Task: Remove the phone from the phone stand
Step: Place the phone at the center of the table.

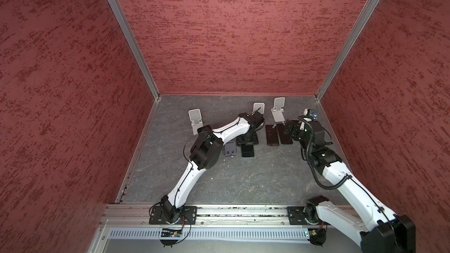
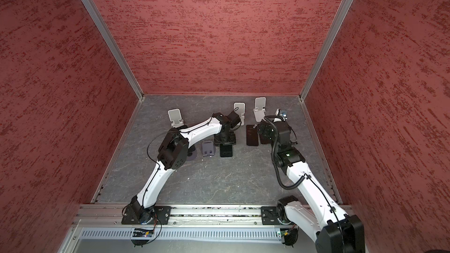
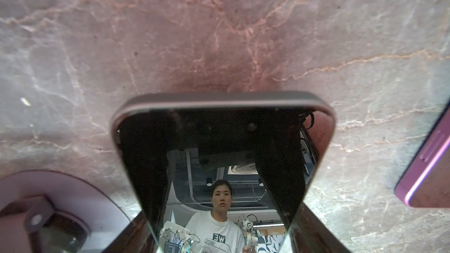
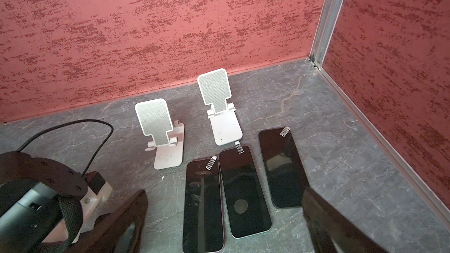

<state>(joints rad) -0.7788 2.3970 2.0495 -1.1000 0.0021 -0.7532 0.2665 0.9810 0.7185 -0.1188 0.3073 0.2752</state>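
The left arm (image 1: pixel 186 181) is rising from its base, bending sharply at the elbow and extending toward the middle of the floor. Its wrist is pointing the left gripper (image 1: pixel 247 141) straight down, with the jaws pressing against the two long edges of a phone (image 3: pixel 219 142). The right arm (image 1: pixel 341 178) is stretching toward the far right side, and the right gripper (image 4: pixel 225 194) is hovering low with its jaws spread wide, gripping nothing.
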